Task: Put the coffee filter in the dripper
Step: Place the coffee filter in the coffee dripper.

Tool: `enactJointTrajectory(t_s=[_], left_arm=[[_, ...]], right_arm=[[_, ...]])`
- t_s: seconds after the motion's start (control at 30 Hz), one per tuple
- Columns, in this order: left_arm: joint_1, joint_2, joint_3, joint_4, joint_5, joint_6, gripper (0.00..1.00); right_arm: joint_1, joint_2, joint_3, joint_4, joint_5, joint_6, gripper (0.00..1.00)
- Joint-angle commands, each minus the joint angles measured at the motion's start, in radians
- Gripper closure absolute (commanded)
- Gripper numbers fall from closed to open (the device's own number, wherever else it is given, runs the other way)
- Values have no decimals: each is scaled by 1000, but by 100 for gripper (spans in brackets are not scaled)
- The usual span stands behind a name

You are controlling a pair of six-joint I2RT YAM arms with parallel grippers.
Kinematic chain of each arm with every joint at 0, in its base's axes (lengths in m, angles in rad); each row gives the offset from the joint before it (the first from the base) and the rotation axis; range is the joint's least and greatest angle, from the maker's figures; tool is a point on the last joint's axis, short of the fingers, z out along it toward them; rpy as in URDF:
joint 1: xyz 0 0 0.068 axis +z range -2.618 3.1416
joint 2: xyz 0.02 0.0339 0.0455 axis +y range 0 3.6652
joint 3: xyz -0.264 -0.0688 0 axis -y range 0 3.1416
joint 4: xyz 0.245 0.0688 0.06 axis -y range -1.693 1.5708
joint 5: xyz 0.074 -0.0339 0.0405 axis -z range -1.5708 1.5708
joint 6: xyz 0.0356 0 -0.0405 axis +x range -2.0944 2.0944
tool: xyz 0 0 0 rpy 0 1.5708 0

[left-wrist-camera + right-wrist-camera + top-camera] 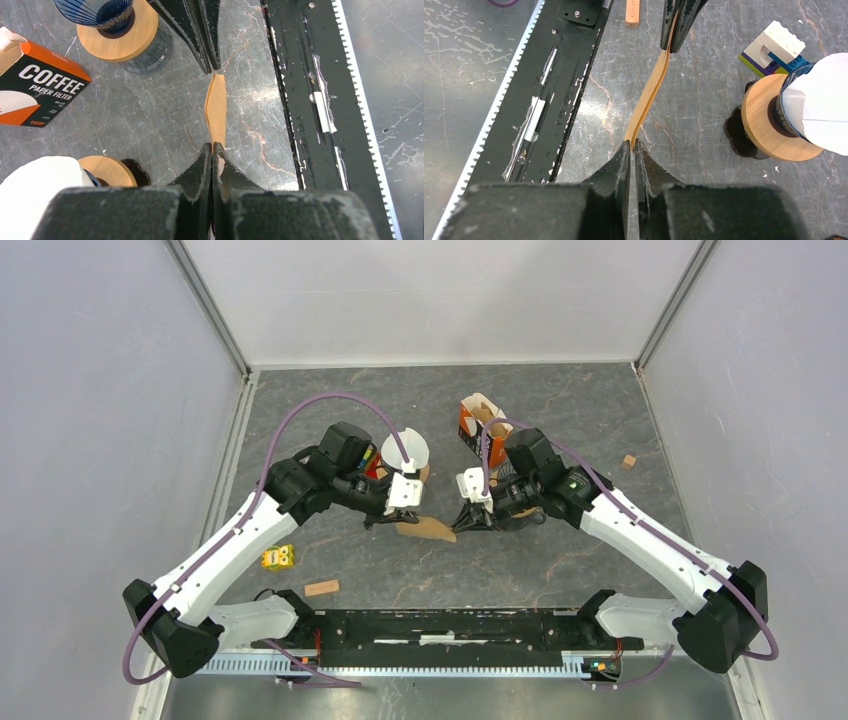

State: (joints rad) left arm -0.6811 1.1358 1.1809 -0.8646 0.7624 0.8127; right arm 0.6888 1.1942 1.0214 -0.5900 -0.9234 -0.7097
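A flat brown coffee filter hangs edge-on between both grippers, well above the table. My left gripper is shut on one end of the coffee filter. The other end of the filter sits between the tips of my right gripper, whose jaws are nearly together on it. An empty blue dripper on a wooden ring stands by the right gripper, hidden under that arm in the top view. A second dripper beside the left arm holds a white filter.
An orange coffee-filter box lies open at the back. A toy-brick block sits near the filled dripper. A yellow toy, a wooden block and a small cube lie around. The black base rail runs along the near edge.
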Motion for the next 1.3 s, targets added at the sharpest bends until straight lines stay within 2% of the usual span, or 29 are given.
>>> enactJointTrajectory(t_s=[0.0,0.17,0.4,0.97,1.27], left_arm=[[-3,-4,10,-7,26,54,98],[-4,-1,8,-16,32,66,98],[-5,0,6,-16,49,69,98],[-5,6,4,-16,90,80,98],[-5,7,-3,-2,56,74,98]], right_arm=[[-3,-6,3,-6,-30,-17,85],[-3,-12,-3,4,-19,-8,83],[-3,-4,-6,22,-12,12,89],[-3,16,-11,47,-20,32,94],[-3,9,-19,37,-45,23,93]])
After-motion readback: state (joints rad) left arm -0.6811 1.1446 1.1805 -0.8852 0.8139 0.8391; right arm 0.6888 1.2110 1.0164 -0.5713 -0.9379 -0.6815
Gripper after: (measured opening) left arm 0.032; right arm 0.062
